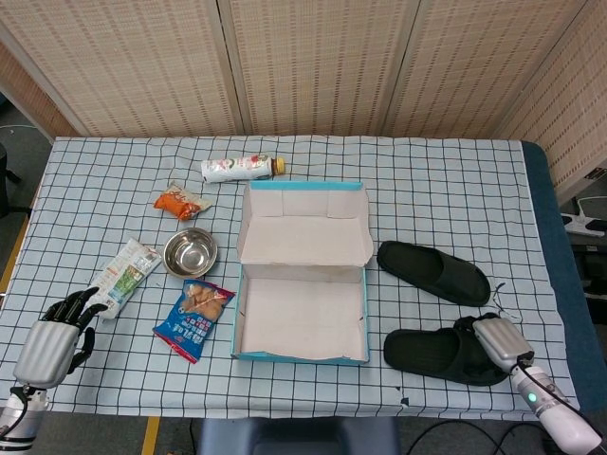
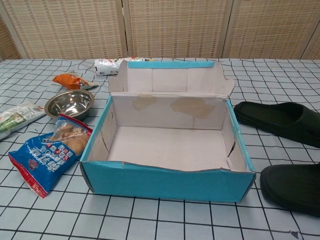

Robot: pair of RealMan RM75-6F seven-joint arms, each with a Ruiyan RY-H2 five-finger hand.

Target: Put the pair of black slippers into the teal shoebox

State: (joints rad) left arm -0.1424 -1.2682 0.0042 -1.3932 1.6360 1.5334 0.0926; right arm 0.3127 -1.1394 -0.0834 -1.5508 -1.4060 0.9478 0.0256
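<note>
The teal shoebox (image 1: 302, 356) (image 2: 165, 182) stands open and empty mid-table, its lid folded back. Right of it lie two black slippers. The far slipper (image 1: 433, 272) (image 2: 280, 120) lies by itself. On the right end of the near slipper (image 1: 432, 353) (image 2: 292, 190) rests my right hand (image 1: 500, 341); its dark fingers merge with the black upper, so whether it grips is unclear. My left hand (image 1: 55, 339) hovers over the table's front left corner with its fingers spread, holding nothing. The chest view shows neither hand.
Left of the box are a steel bowl (image 1: 190, 252) (image 2: 69, 103), a blue snack bag (image 1: 194, 319) (image 2: 47, 155), an orange packet (image 1: 178, 202), a white-green packet (image 1: 125, 273) and a lying bottle (image 1: 242, 168). The table's right edge runs close to the slippers.
</note>
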